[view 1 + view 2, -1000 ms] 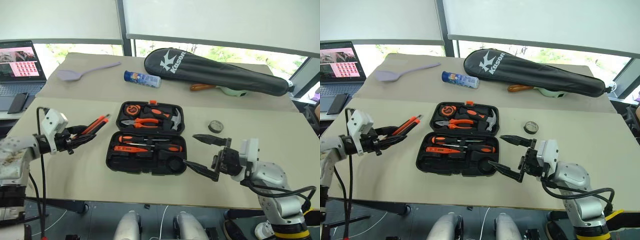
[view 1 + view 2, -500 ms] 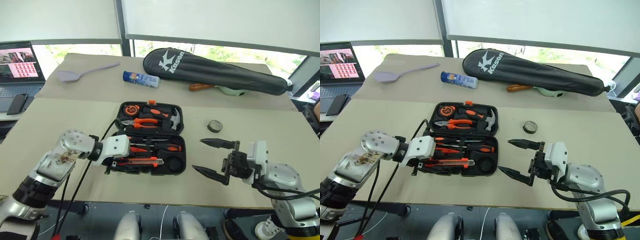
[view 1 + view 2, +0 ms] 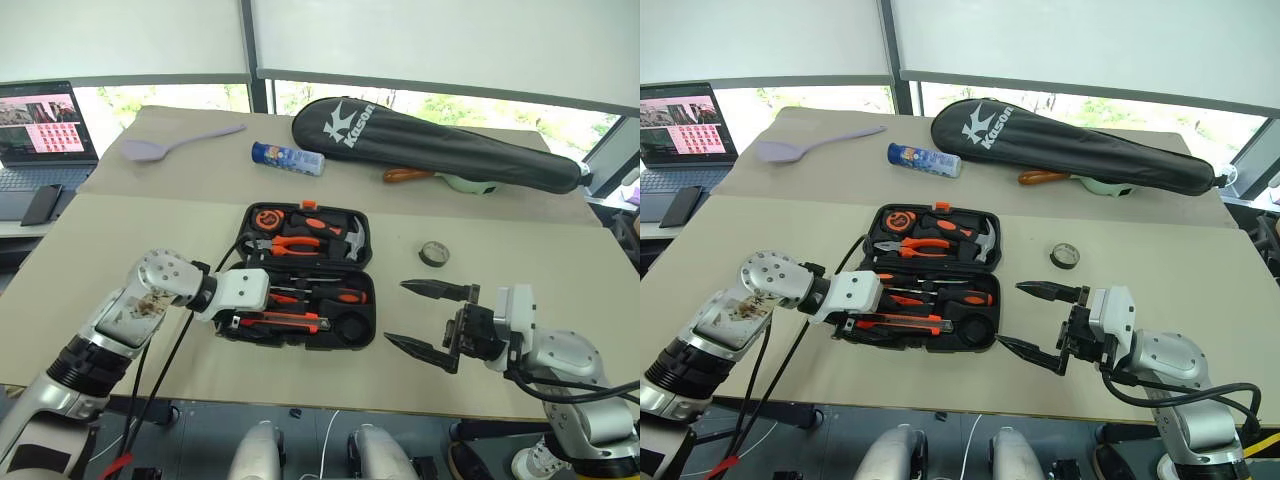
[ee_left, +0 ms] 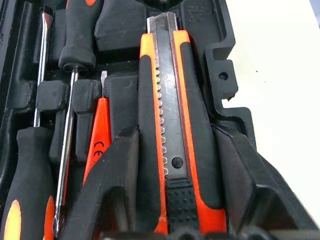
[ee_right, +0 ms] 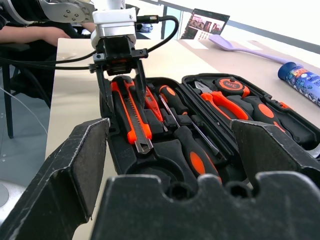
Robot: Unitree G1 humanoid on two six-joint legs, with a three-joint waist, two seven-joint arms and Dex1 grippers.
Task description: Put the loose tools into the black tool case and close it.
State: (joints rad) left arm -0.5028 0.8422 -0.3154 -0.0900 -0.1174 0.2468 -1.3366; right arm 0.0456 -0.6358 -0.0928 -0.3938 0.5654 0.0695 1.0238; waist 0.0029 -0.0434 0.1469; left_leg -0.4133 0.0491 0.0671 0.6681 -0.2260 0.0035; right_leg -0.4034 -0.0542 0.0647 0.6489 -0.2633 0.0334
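Over the black tool case, left gripper apparently straddles the utility knife loosely.

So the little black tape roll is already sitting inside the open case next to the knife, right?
Not quite. The tape roll is outside the open case, lying on the table beyond the right tool, as the left eye view shows. The knife does lie in the case.

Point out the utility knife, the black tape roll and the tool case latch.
utility knife [image 4: 170,125], left wrist view, metal blade slider.
black tape roll [image 3: 433,254], left eye view, its rim.
tool case latch [image 3: 308,204], left eye view, orange tab.
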